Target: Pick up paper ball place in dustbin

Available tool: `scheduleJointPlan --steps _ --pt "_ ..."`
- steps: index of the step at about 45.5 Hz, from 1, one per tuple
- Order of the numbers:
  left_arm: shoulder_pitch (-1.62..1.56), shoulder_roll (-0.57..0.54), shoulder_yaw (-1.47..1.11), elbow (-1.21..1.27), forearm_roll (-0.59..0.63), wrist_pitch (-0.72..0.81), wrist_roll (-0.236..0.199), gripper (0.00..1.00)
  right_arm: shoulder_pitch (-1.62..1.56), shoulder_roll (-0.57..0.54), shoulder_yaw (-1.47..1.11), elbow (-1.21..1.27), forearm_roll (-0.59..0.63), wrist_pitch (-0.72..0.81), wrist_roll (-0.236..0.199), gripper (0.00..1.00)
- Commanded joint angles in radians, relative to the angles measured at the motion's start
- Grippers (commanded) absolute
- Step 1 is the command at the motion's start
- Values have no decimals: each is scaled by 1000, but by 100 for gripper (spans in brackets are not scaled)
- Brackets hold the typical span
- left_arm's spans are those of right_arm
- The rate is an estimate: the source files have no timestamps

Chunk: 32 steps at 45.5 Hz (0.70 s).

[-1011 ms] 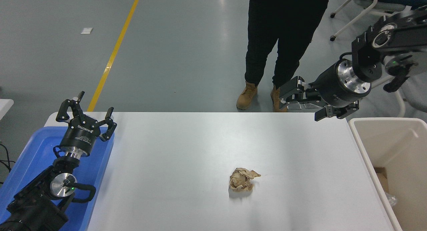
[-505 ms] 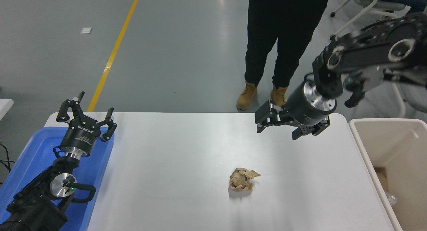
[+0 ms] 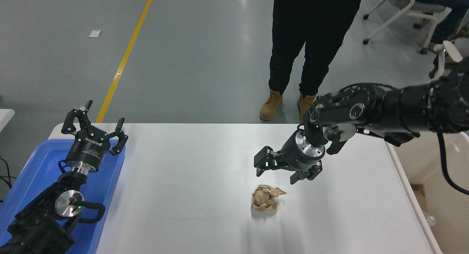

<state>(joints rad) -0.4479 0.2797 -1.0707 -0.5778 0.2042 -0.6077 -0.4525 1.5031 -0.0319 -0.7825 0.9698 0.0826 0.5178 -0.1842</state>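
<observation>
Near the middle of the tabletop (image 3: 190,166) the paper ball (image 3: 265,198) lies just below my spread right pincer (image 3: 276,173), and one finger could push it away if I descend off-centre.

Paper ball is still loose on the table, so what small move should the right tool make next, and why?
Probably ease the right tool down and slightly nearer, to straddle the paper ball. It hangs open just beyond and above the ball, not touching it, so it likely cannot close on the ball yet.
</observation>
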Motion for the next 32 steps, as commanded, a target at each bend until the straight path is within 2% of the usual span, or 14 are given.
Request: scheduleJointPlan --steps 1,32 --pt "0 1 -2 1 0 0 0 98 -141 32 58 -138 -4 -24 0 100" --pt "0 1 0 -1 0 0 -2 98 -317 32 173 -232 -7 -93 11 99"
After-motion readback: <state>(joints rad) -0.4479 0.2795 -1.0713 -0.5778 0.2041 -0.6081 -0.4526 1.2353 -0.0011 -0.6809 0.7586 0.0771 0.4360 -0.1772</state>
